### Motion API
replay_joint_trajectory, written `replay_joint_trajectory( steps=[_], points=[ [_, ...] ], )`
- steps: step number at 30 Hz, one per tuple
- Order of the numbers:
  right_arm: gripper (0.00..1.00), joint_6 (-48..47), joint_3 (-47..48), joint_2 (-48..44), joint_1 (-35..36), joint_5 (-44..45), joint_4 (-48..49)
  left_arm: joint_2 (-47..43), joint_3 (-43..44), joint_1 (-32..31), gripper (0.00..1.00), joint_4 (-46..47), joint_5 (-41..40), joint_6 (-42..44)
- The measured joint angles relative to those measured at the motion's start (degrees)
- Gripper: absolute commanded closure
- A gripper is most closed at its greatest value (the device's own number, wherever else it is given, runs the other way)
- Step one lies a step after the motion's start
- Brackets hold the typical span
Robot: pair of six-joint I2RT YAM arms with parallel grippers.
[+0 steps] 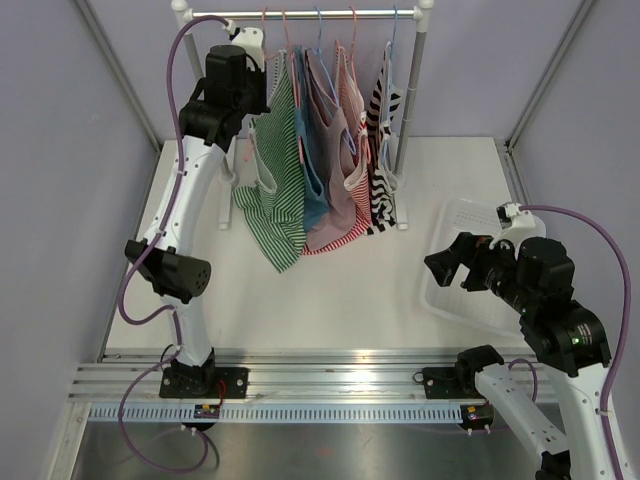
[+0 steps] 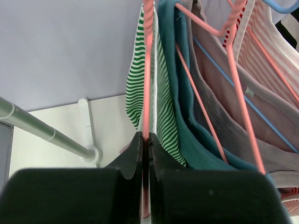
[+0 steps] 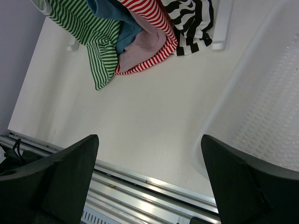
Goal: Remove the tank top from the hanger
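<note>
- Hovering spread wide and empty, my right pincer (image 3: pixel 149 140) sits just beside the clear bin (image 3: pixel 261 121).
- My left pincer (image 2: pixel 145 138) clamps tight on the pink hanger (image 2: pixel 148 56).
- That hanger carries the green-striped tank top (image 2: pixel 135 84), hanging on the rail (image 1: pixel 320 14).

Two white-and-black arms, purple cabling all over

Left arm (image 1: pixel 188 195) and right arm (image 1: pixel 548 268) both have white link shells, chunky black joint housings and black bases (image 1: pixel 205 381). A purple cable (image 1: pixel 181 60) loops along each, and the fingers (image 3: pixel 65 172) are matte black.
</note>
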Motion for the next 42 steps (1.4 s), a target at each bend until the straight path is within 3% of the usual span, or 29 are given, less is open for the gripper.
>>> replay_joint_trajectory(
  steps=[10,19,28,34,42],
  points=[
    [0.01,-0.15,-0.02,0.00,0.00,-0.57,0.04,-1.11,0.22,-0.35,1.00,0.22,-4.02,-1.42],
    [0.00,-0.20,-0.02,0.00,0.00,-0.68,0.07,-8.15,-1.64,-0.39,1.00,2.25,-6.10,-3.56],
    [0.01,-0.20,-0.02,0.00,0.00,-0.90,1.01,-22.73,-9.81,-0.39,1.00,0.35,-4.83,-6.25],
    [0.01,0.15,-0.02,0.11,0.02,-5.40,2.89,-33.03,-13.20,-0.39,1.00,-6.95,-0.83,-9.05],
    [0.00,9.44,-5.95,-3.17,0.04,-19.37,20.79,-59.58,-36.57,-0.39,1.00,-12.76,8.35,-13.49]
  ],
)
